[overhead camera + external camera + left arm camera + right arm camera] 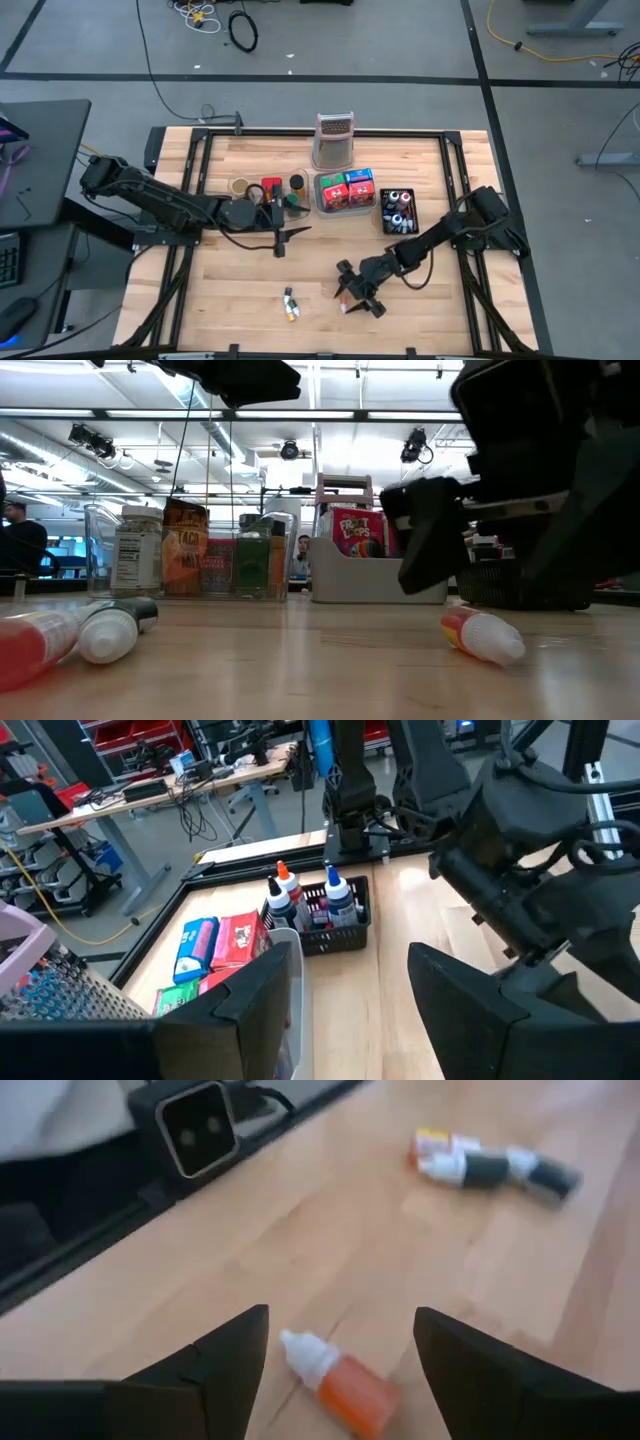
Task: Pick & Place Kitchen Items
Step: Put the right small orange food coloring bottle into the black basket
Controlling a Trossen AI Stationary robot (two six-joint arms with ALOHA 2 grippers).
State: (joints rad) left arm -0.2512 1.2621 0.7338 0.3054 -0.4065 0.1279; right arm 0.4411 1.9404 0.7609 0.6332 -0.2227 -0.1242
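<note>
A small orange dropper bottle with a white cap [335,1380] lies on its side on the wooden table, near its near edge [343,303] [482,636]. My right gripper [340,1318] hangs open just above it, one finger on either side, apart from it [357,290]. Two more little bottles, one dark with a white cap and one red [290,303] [490,1165] [105,630], lie on their sides to the left of it. My left gripper [279,235] [350,1010] is open at mid-table, in front of the clear tray of jars and packets [265,190].
At the far side stand a tall metal grater [335,140], a grey tray of red, blue and green packets [346,190] [215,945] and a black basket of capped bottles [398,210] [325,910]. A camera block [195,1120] sits at the near edge. Bare wood lies between the arms.
</note>
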